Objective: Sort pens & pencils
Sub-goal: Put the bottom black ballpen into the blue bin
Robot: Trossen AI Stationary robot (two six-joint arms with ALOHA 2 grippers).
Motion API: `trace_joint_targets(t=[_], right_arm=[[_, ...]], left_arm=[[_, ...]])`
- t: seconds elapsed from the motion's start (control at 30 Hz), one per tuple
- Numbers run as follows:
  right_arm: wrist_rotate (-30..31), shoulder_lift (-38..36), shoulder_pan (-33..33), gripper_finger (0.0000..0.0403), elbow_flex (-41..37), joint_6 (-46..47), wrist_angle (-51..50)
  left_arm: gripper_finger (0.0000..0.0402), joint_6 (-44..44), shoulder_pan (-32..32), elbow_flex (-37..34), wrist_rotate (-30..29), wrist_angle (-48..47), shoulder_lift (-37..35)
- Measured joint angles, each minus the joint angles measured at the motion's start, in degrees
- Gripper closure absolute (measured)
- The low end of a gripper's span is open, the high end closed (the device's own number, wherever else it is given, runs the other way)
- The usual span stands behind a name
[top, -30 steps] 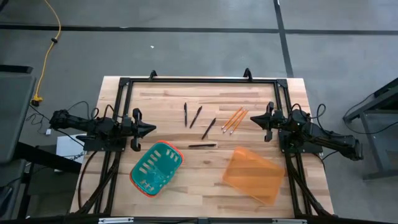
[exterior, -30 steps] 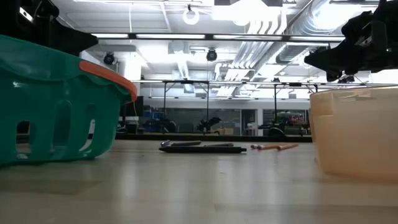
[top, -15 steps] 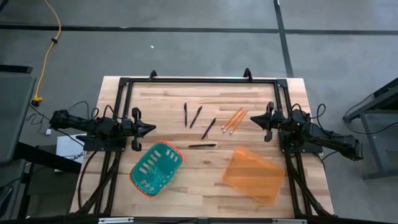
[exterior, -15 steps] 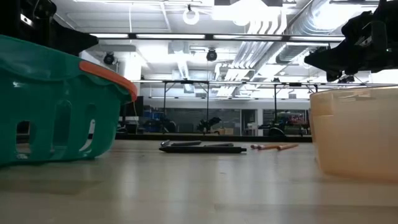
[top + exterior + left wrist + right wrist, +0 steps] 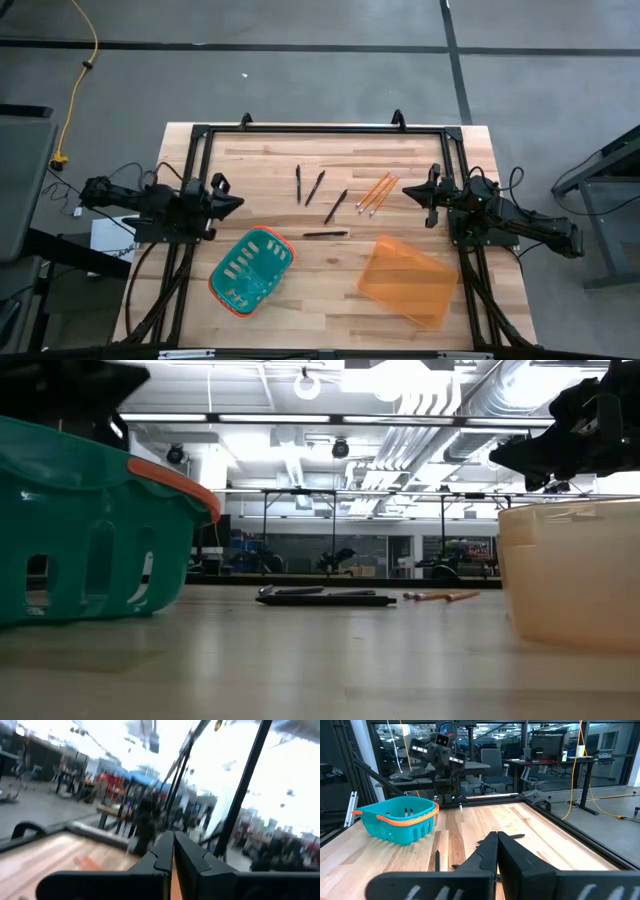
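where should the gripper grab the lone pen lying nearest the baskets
Grip that pen mid-shaft, coming straight down with fingers closing across its width. It lies flat on the table, roughly sideways, apart from the other pens, so both sides look free.

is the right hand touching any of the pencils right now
Apart. In the high view the right hand sits just right of the pencils, with bare wood plainly visible between its closed fingertips and the nearest pencil.

Four dark pens (image 5: 320, 199) lying flat and separate mid-worktop, one nearest the front lying crosswise, three orange pencils (image 5: 377, 193) lying bunched diagonally just beside them
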Motion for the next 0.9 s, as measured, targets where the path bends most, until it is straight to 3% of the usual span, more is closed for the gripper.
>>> trace_joint_targets(t=[0.2,0.77,0.9], right_arm=[[0.02,0.02,-0.02,0.0402,0.01,0.00,0.00],[-0.01,0.02,0.00,0.0402,-0.01,0.00,0.01],[0.00,0.01,0.00,0.0402,0.00,0.00,0.01]], left_arm=[[0.0396,-0.02,0.04,0.00,-0.04,7.64,-0.04],[0.0396,-9.03,0.04,0.00,-0.19,6.45,-0.04],[0.0396,-9.30,0.04,0.70,-3.05,6.31,0.59]])
